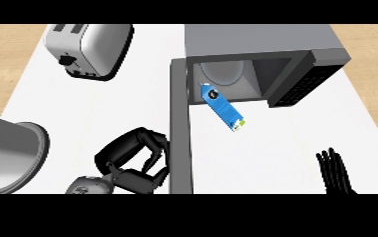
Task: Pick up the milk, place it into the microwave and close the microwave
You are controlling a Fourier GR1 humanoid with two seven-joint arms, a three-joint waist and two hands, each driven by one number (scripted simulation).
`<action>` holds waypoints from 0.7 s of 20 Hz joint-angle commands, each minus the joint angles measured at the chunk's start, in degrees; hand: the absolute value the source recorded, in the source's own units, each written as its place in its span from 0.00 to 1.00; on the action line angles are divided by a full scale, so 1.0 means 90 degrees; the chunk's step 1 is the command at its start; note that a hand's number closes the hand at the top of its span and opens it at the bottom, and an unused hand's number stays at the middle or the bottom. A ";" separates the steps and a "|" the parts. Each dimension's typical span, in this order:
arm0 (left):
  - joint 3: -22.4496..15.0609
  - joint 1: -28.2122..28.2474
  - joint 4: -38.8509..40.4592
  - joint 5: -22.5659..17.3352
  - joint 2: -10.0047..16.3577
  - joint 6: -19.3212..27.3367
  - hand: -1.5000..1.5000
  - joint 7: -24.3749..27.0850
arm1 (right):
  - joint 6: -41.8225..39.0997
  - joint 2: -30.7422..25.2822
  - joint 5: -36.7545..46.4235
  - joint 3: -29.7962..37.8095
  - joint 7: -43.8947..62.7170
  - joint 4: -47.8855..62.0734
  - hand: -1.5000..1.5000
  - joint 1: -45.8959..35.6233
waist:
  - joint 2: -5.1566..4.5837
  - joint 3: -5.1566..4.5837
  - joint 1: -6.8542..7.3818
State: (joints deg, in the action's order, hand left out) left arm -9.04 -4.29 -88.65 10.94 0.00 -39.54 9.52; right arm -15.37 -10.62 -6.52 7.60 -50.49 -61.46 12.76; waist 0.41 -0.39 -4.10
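milk carton [222,108]: I see it lying slantwise at the mouth of the microwave [258,38], top end at the cavity, bottom end out over the counter [258,166]; no hand touches it.
microwave door [180,131]: swung open, edge-on to me, just left of the carton.
left hand [136,161]: left of the door, close by its outer face; fingers curled in, holding nothing I can make out.
right hand [336,171]: resting well right of the door, fingers straight, pointing up.
toaster [88,48]: left of the microwave, well apart.
metal bowl [18,153]: far left of the door, cut by the view's edge.
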 commanded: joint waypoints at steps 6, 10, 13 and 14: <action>-0.2726 -0.0135 0.1351 0.0283 0.0001 0.1897 1.00 0.0547 | -0.0864 -0.0233 -0.0834 -0.0366 0.0561 -0.2657 0.00 0.1442 | -0.0049 0.0015 0.0070; -0.3522 -0.0658 0.1753 -0.0354 0.0002 0.2921 1.00 0.0357 | -0.1131 -0.0449 -0.1158 -0.0613 0.0913 -0.4016 0.00 0.2364 | -0.0057 0.0014 0.0002; -0.4350 -0.0921 0.1751 -0.0698 0.0001 0.3844 1.00 0.0188 | -0.1371 -0.0748 -0.1490 -0.0670 0.1333 -0.4601 0.00 0.2475 | -0.0063 0.0015 -0.0033; -0.4557 -0.1024 0.1826 -0.0771 0.0002 0.4232 1.00 0.0126 | -0.1209 -0.0688 -0.1437 -0.0752 0.1428 -0.4916 0.00 0.2493 | -0.0066 0.0014 -0.0036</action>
State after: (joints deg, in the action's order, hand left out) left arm -40.06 -10.69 -74.44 7.07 0.48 -10.06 12.67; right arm -23.57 -15.62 -17.27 2.16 -39.73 -97.88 32.10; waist -0.06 -0.27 -3.89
